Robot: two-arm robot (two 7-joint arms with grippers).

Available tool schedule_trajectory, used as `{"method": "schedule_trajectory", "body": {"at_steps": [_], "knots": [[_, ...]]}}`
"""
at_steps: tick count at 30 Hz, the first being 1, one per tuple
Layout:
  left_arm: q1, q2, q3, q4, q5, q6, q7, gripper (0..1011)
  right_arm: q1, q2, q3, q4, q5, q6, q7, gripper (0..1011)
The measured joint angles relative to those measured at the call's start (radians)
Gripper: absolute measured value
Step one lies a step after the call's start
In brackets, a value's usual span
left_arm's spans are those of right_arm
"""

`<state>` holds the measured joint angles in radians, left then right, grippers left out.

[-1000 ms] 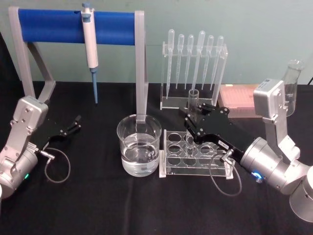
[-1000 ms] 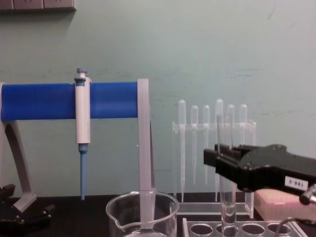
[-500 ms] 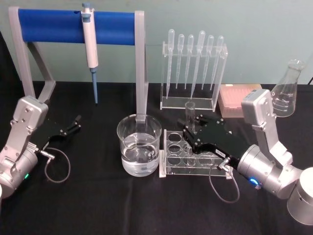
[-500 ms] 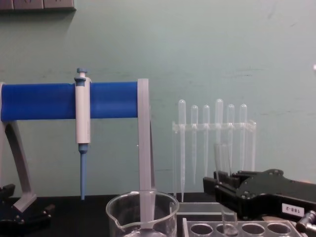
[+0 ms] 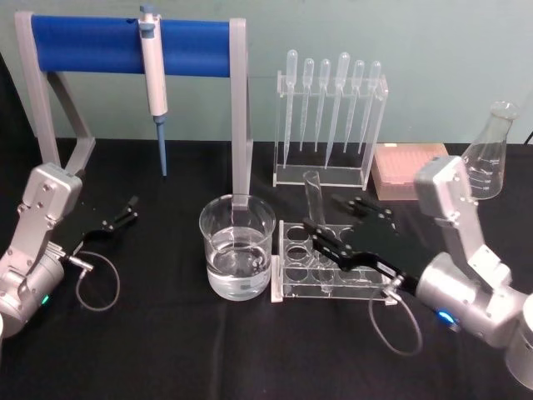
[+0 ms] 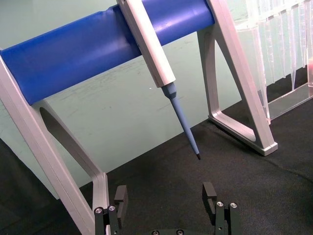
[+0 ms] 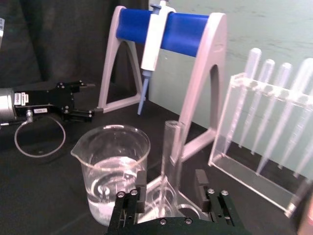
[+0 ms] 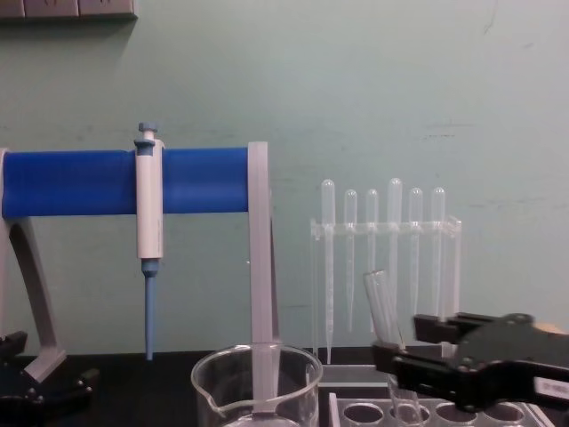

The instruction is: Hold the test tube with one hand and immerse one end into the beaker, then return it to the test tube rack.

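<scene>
Black desk [image 5: 166,333] scene: the water-filled beaker [image 5: 237,257] stands beside the rack [image 5: 321,265], where the test tube [image 5: 315,198] leans in a hole, apparently returned; the right gripper [image 5: 343,229] straddles it, jaws apart, while the left gripper [image 5: 129,210] rests open, idle.

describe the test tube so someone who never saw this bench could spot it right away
Start at the blue-barred stand, then drop to the water-filled beaker in front of it. Beside it, toward the robot's right, lies a clear rack; the test tube stands there, leaning, between the right gripper's open fingers. Unlike the pipettes behind, it is open-topped, without a bulb.
</scene>
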<state>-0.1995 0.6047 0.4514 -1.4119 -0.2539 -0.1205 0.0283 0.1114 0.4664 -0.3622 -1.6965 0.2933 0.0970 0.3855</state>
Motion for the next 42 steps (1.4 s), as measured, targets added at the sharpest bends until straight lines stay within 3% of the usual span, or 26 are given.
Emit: {"method": "schedule_trajectory", "body": {"at_steps": [2,4,6,7,9,12,15,17,20,23,28,42], "knots": [[0.0,0.0,0.0,0.0,0.0,0.0,0.0,1000,-0.039,0.019,0.024,-0.04,0.007,0.015,-0.013,686],[0.0,0.0,0.0,0.0,0.0,0.0,0.0,1000,-0.054,0.027,0.035,-0.055,0.01,0.019,-0.017,706],[0.0,0.0,0.0,0.0,0.0,0.0,0.0,1000,-0.116,0.053,0.087,-0.102,0.028,0.023,-0.04,796],[0.0,0.0,0.0,0.0,0.0,0.0,0.0,1000,-0.116,0.053,0.087,-0.102,0.028,0.023,-0.04,796],[0.0,0.0,0.0,0.0,0.0,0.0,0.0,1000,-0.175,0.064,0.152,-0.121,0.045,-0.002,-0.067,892],[0.0,0.0,0.0,0.0,0.0,0.0,0.0,1000,-0.209,0.061,0.199,-0.117,0.048,-0.028,-0.097,940],[0.0,0.0,0.0,0.0,0.0,0.0,0.0,1000,-0.238,0.028,0.253,-0.069,0.031,-0.1,-0.154,1002],[0.0,0.0,0.0,0.0,0.0,0.0,0.0,1000,-0.239,0.022,0.259,-0.057,0.022,-0.114,-0.166,1002],[0.0,0.0,0.0,0.0,0.0,0.0,0.0,1000,-0.228,-0.026,0.273,0.024,-0.036,-0.203,-0.231,1002],[0.0,0.0,0.0,0.0,0.0,0.0,0.0,1000,-0.203,-0.059,0.271,0.088,-0.067,-0.244,-0.258,1002],[0.0,0.0,0.0,0.0,0.0,0.0,0.0,1000,-0.172,-0.095,0.258,0.151,-0.109,-0.259,-0.282,1002],[0.0,0.0,0.0,0.0,0.0,0.0,0.0,1000,-0.179,-0.086,0.261,0.137,-0.1,-0.258,-0.28,1002]]}}
